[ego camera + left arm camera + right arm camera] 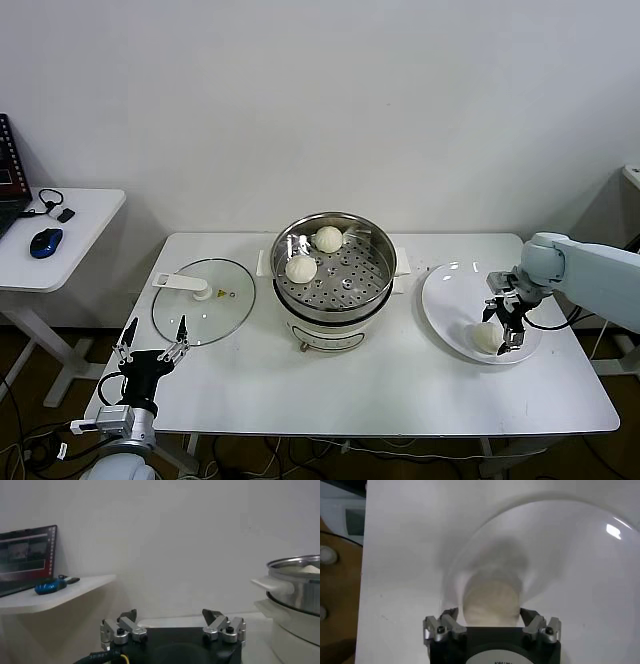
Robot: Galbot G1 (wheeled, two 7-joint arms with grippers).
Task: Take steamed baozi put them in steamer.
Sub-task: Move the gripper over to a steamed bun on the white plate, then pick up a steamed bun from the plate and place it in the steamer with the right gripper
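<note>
One steamed baozi (487,337) (491,600), a cream-white bun, rests on the wide white plate (445,300) (570,570) at the right of the table. My right gripper (508,325) (488,615) is lowered over it, open, with a finger on each side of the bun. The shiny steamer (385,270) (295,580) stands at the table's centre. Two more baozi (329,238) (301,268) lie on its perforated tray. My left gripper (153,340) (171,617) waits open and empty at the table's front left edge.
A flat glass lid (205,300) with a white handle lies left of the steamer. A small side desk (80,215) at the far left carries a blue mouse (45,241) and a laptop.
</note>
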